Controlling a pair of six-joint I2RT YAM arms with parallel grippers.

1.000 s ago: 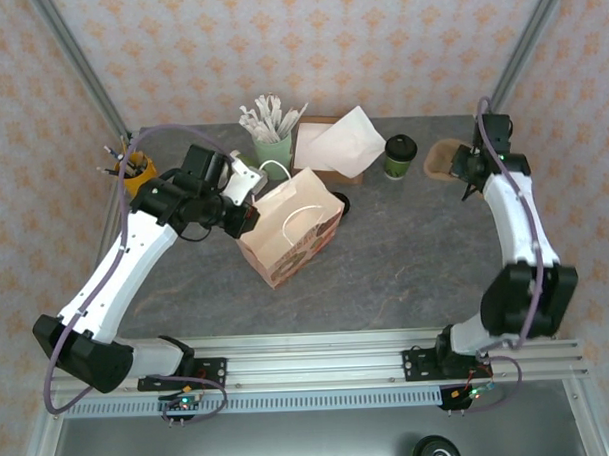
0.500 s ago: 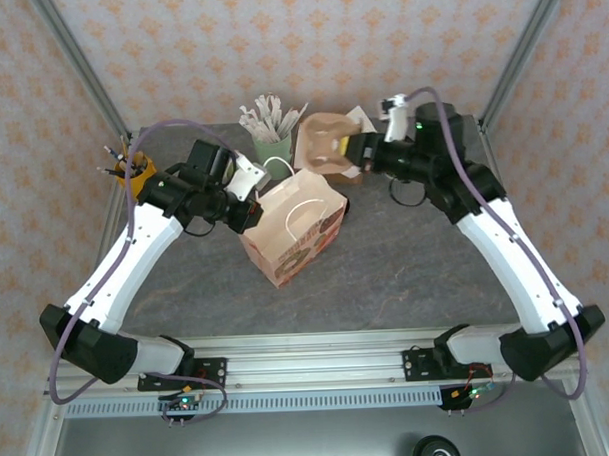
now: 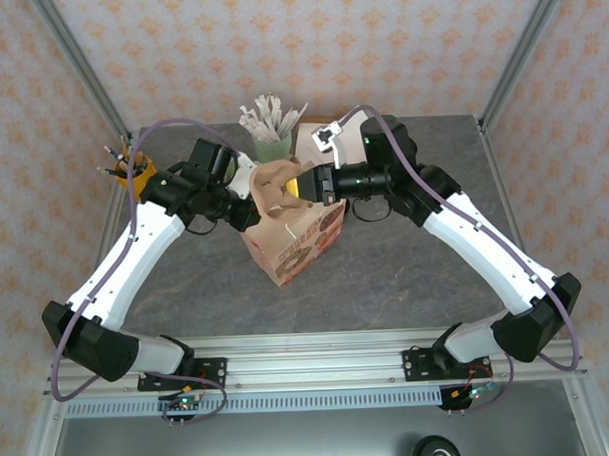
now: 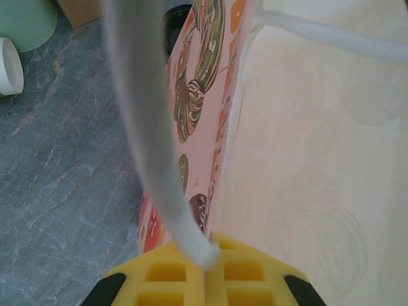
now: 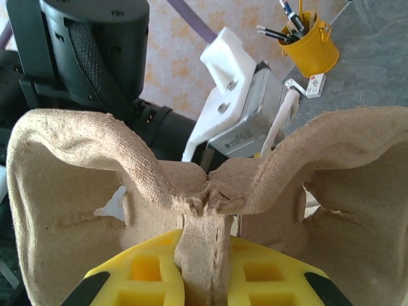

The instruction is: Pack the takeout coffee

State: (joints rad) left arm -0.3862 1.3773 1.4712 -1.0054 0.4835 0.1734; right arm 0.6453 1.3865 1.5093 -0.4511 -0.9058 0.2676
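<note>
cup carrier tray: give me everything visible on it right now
The cup carrier is rough brown moulded pulp: two cup wells either side of a raised centre ridge, edges a bit torn. Both wells are empty. The right gripper is shut on that ridge, holding it in the air over the open top of the paper bag. Whether it touches the bag cannot be told.

My table [image 3: 406,274]: grey marbled | on it: paper bag [image 3: 295,243] mid-table, pale green cup [image 3: 273,149] behind, yellow pot [image 3: 137,172] far-left

Cup carrier [image 3: 276,186] hides the top of the paper bag [image 3: 295,243].
</note>
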